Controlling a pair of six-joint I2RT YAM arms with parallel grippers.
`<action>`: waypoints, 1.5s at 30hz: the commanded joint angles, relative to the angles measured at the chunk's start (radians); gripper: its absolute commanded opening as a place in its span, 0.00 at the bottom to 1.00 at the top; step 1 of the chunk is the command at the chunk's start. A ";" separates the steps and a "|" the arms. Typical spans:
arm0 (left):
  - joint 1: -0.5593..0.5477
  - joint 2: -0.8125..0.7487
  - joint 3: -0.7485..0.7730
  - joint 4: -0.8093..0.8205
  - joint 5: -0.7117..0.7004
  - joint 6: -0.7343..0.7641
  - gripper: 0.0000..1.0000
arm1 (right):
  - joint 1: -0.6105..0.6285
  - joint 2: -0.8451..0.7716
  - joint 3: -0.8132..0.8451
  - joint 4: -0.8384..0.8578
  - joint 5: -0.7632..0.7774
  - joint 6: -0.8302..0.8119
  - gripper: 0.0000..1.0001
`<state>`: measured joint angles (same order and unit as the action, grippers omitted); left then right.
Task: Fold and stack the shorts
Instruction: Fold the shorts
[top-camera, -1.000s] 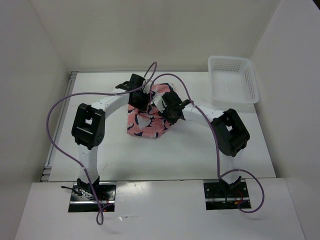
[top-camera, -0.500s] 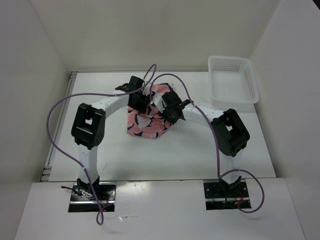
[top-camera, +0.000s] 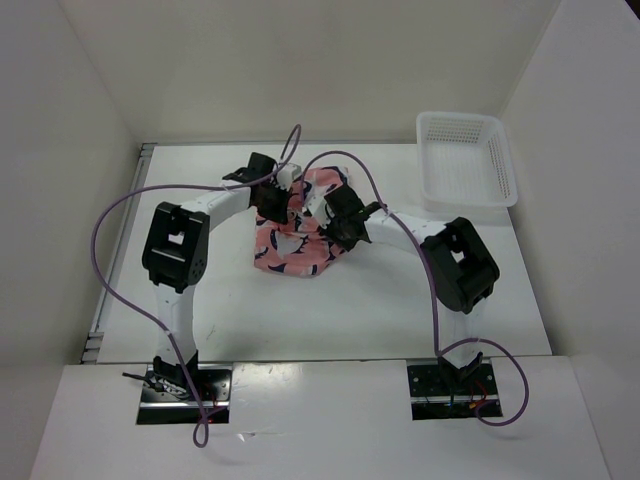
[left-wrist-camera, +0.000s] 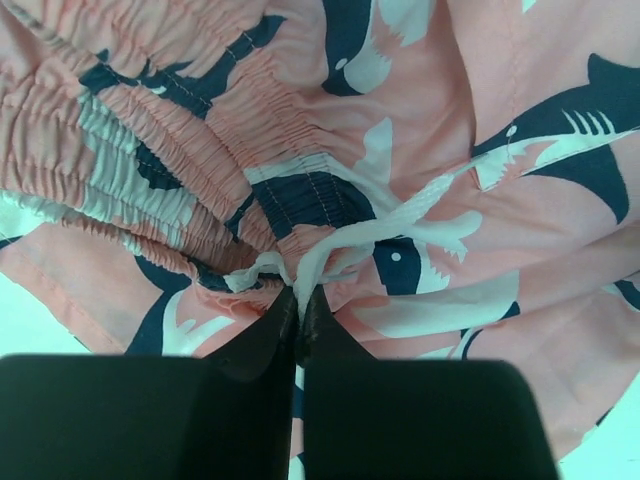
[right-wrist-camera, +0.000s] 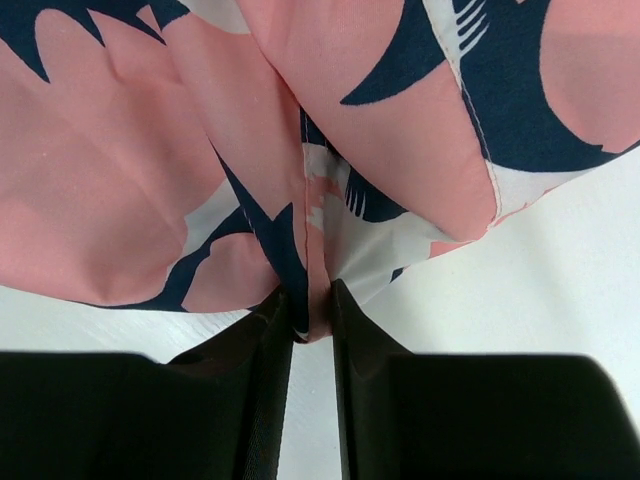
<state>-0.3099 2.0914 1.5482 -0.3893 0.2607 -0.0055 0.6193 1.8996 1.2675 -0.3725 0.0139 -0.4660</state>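
The shorts (top-camera: 292, 252) lie bunched in a salmon-pink heap with navy and white shark shapes, mid-table between both arms. My left gripper (top-camera: 281, 208) presses into the heap's far left side. In the left wrist view that gripper (left-wrist-camera: 300, 298) is shut, pinching the white drawstring (left-wrist-camera: 335, 240) at the gathered waistband (left-wrist-camera: 190, 150). My right gripper (top-camera: 324, 220) sits at the heap's right edge. The right wrist view shows this gripper (right-wrist-camera: 312, 312) closing on a thin fold of the shorts (right-wrist-camera: 120, 180), just above the white table.
A white plastic mesh basket (top-camera: 505, 170) stands at the back right corner of the table (top-camera: 380, 300). White walls close in the left, back and right sides. Purple cables loop over both arms.
The left jaws have shut on the drawstring, and that wrist has lowered slightly. The right jaws have tightened on the cloth fold. The heap stays put.
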 joint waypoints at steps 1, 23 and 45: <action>0.011 -0.010 -0.013 -0.006 0.067 0.006 0.00 | 0.003 0.000 -0.011 0.038 -0.009 -0.003 0.24; 0.161 -0.235 0.054 -0.491 0.109 0.006 0.00 | 0.014 -0.039 -0.048 0.026 -0.006 -0.054 0.00; 0.201 -0.343 -0.140 -0.392 0.044 0.006 0.36 | -0.124 -0.134 0.173 0.030 -0.403 0.212 0.81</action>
<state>-0.1299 1.8145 1.3277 -0.7895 0.2852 -0.0036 0.4961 1.7512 1.3582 -0.4244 -0.2882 -0.4053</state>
